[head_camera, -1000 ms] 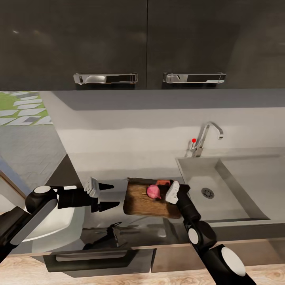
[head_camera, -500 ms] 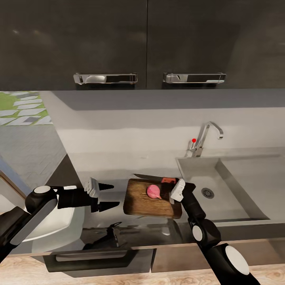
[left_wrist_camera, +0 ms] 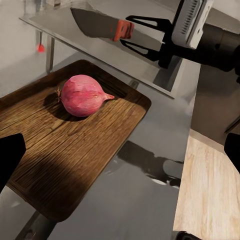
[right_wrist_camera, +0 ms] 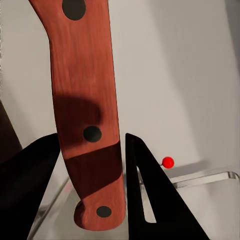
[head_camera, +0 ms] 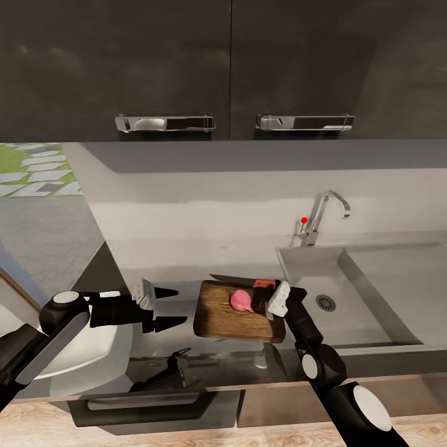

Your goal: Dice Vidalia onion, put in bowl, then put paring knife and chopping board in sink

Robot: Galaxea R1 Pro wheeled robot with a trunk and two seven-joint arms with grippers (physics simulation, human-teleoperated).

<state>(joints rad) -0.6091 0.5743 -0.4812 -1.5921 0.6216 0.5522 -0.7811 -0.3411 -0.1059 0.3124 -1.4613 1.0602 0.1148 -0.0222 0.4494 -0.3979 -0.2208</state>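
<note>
Centrally placed in the head view: chopping board (head_camera: 239,311), dark wood, flat on the grey countertop (head_camera: 174,264), just left of the sink (head_camera: 372,292). Resting on its upper middle part, the Vidalia onion (head_camera: 241,300), pinkish-red, whole, pointed tip toward the right of the frame. Along the board's far edge, the paring knife (head_camera: 243,280), dark blade pointing to the frame's left, red handle at the right, held clear of the wood as seen from the left wrist view (left_wrist_camera: 102,25). Clamped on that handle, the right gripper (head_camera: 268,289); from the right wrist view, red handle (right_wrist_camera: 90,115) with dark rivets pressed between two black fingers (right_wrist_camera: 145,190). At lower left of the head view, the left gripper (head_camera: 169,307), jaws spread apart and holding nothing, hovering over bare countertop left of the board and well apart from the onion. Partly hidden under the left arm at the frame's lower left, the white bowl (head_camera: 87,354). Behind the basin, chrome tap (head_camera: 323,217) with a red dot. Across the top, dark wall cabinets (head_camera: 230,62) with metal handles.
</note>
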